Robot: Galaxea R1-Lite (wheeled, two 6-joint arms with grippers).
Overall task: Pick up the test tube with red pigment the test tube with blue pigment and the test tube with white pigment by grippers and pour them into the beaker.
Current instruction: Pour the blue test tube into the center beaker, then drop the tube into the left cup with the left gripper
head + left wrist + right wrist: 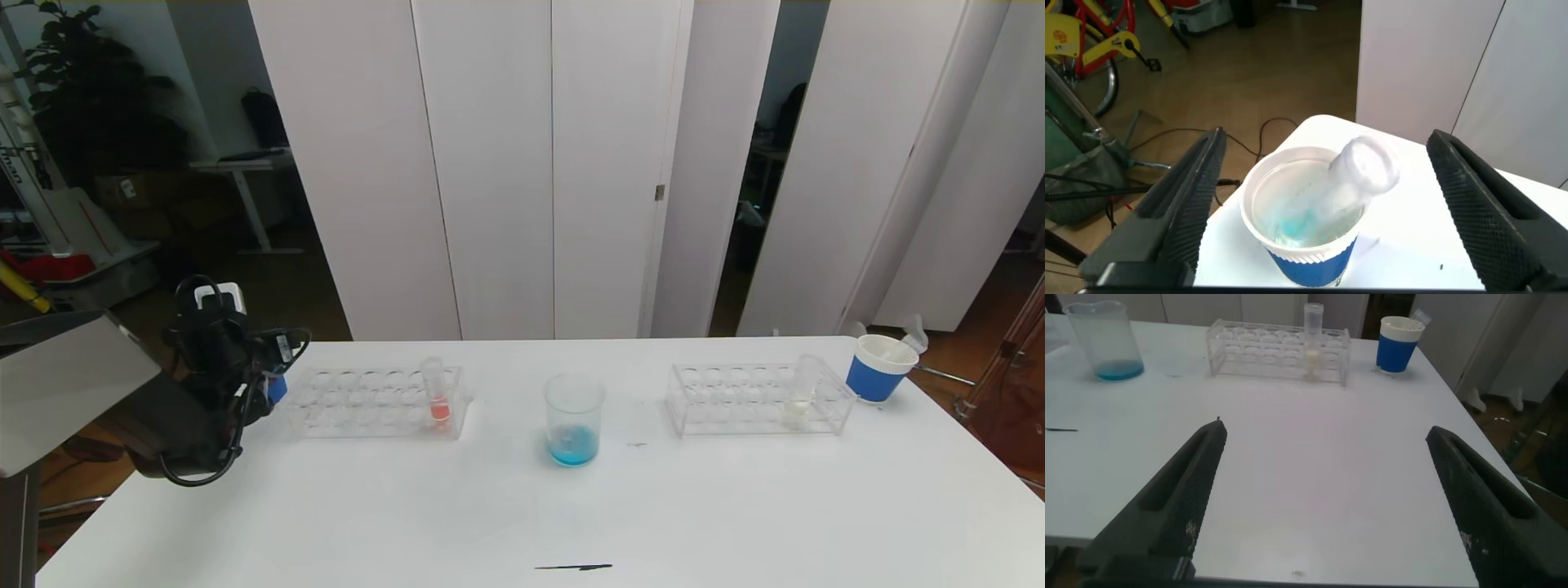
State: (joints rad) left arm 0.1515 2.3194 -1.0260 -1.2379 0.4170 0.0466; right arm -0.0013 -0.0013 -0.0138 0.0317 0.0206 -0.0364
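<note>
- Black fingers (1180, 216) of the left gripper (1327, 212) are standing spread wide at the table's left corner, pinching nothing.
- Directly between those jaws and just below them, a blue-and-white paper cup (1306, 214) is sitting with an emptied tube (1360, 175) leaning inside it, mouth up; traces of blue pigment are showing at the cup's bottom.
- Seen from the head camera, the left gripper (269, 371) is hovering over that cup, just beside the left rack (377, 402).
- One tube with red pigment (438, 392) is standing upright in the left rack, at the end far from the left jaws.
- Well apart from both sets of jaws, the beaker (574, 420) is standing in the middle of the white table (522, 523), holding blue liquid at its base.
- Fingers (1176, 502) of the right gripper (1327, 502) are likewise standing wide apart over bare tabletop, gripping nothing.
- Far ahead of the right jaws, the tube with white pigment (1313, 341) is standing upright in the right rack (1280, 349).
- Beside that rack, a second blue cup (1399, 345) is sitting near the table's far edge with an empty tube inside.
- Nearer the table's front edge, a thin dark streak (574, 567) is lying on the surface.
</note>
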